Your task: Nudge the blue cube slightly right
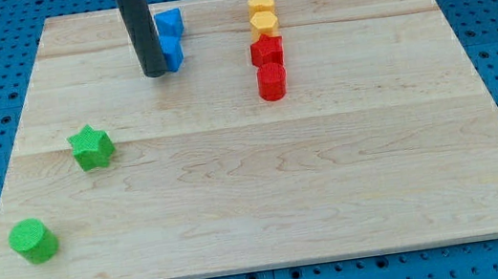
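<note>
Near the wooden board's (267, 204) top edge, my tip (155, 74) stands upright, gripping nothing, touching the left face of the blue plastic cube (171, 53), below another blue block (169, 22).

The small blue plastic cube (171, 53) sits near the wooden board's top edge, partly hidden, touching another blue block (169, 22).
</note>
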Action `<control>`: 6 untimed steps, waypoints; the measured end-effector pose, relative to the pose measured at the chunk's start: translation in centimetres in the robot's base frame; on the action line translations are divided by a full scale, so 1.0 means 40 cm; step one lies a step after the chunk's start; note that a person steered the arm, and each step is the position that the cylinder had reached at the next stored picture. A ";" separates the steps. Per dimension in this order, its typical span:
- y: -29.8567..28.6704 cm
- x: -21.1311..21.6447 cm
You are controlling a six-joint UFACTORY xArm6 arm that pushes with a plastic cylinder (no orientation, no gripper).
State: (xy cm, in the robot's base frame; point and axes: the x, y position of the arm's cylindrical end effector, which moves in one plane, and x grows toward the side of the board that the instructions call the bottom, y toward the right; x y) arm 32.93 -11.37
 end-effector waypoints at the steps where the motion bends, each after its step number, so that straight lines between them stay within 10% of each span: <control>1: 0.000 -0.001; 6: -0.101 -0.055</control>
State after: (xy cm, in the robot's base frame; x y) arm 30.74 -15.40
